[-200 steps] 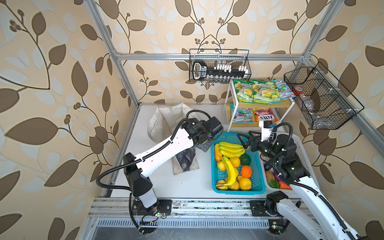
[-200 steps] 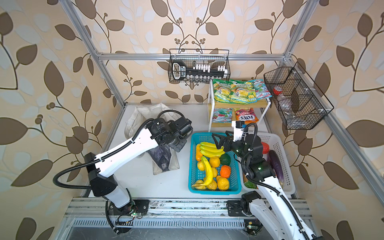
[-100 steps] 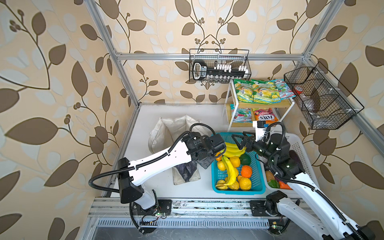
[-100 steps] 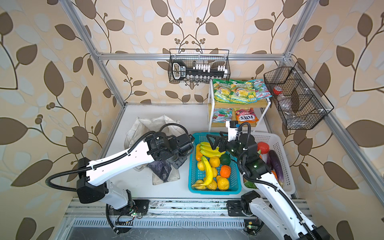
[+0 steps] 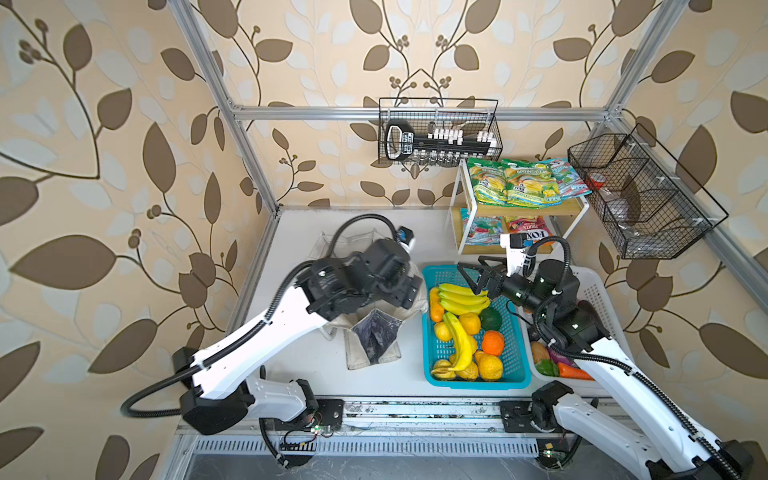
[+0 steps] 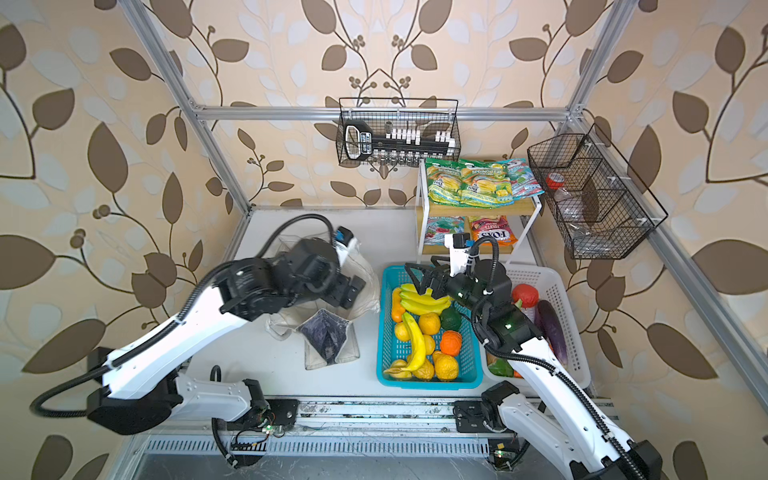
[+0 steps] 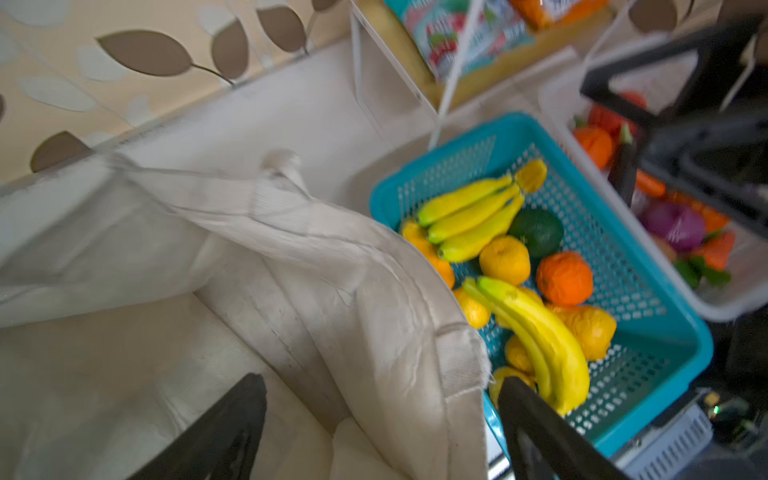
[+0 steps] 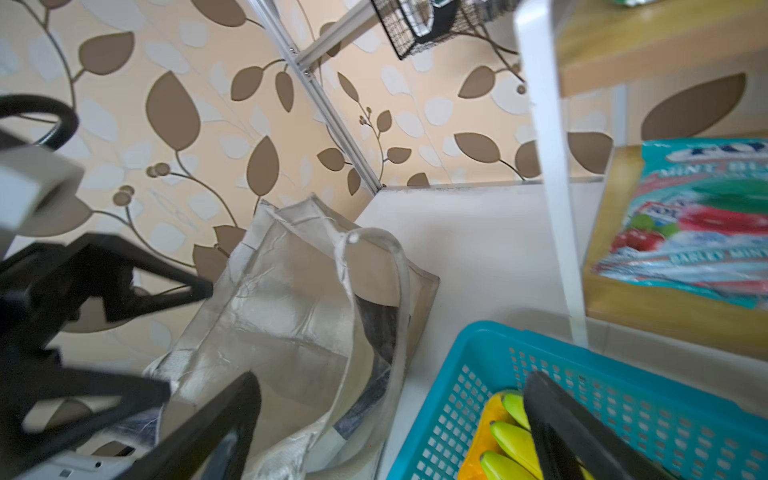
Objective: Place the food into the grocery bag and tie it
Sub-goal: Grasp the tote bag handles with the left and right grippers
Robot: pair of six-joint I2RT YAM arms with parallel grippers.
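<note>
Grocery bag (image 5: 365,353): slumped on counter (image 5: 299,365), just left of blue basket (image 5: 515,332).
Left hand (image 7: 380,384): over the bag, jaws apart, bag rim loose between them.
Right hand (image 5: 471,268): spread wide, empty, above banana bunch (image 5: 461,301).
Orange (image 5: 493,343): in the basket.
Snack packets (image 5: 515,187): on the shelf.

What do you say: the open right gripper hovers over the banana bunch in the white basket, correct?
Wrong basket. The open right gripper hovers over the banana bunch, but the bunch lies in the blue basket, not a white one; both top views show it.
</note>
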